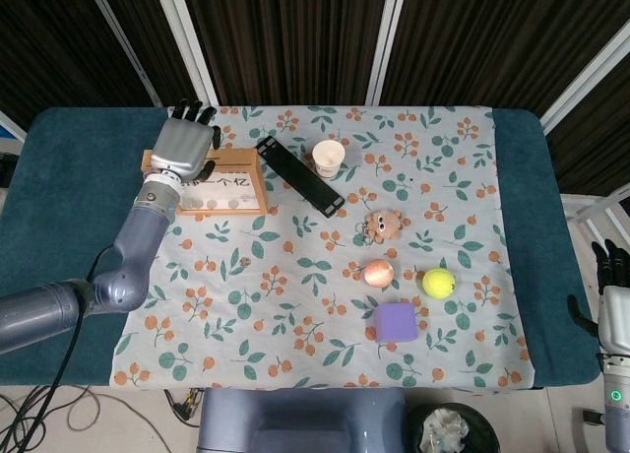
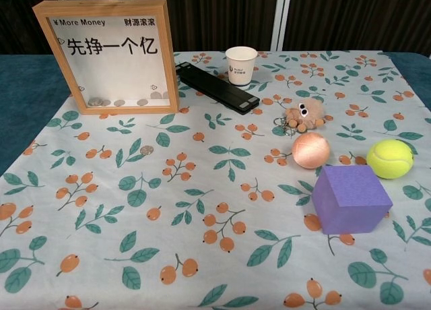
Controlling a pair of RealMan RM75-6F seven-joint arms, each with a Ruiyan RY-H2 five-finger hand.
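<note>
A robot test lab: a table [image 1: 59,226] under a floral cloth [image 1: 295,276], dark slatted wall panels [image 1: 295,39] at 12 o'clock, loose cables [image 1: 39,409] on the floor at 7 o'clock, a bin [image 1: 448,428] at 6 o'clock
</note>
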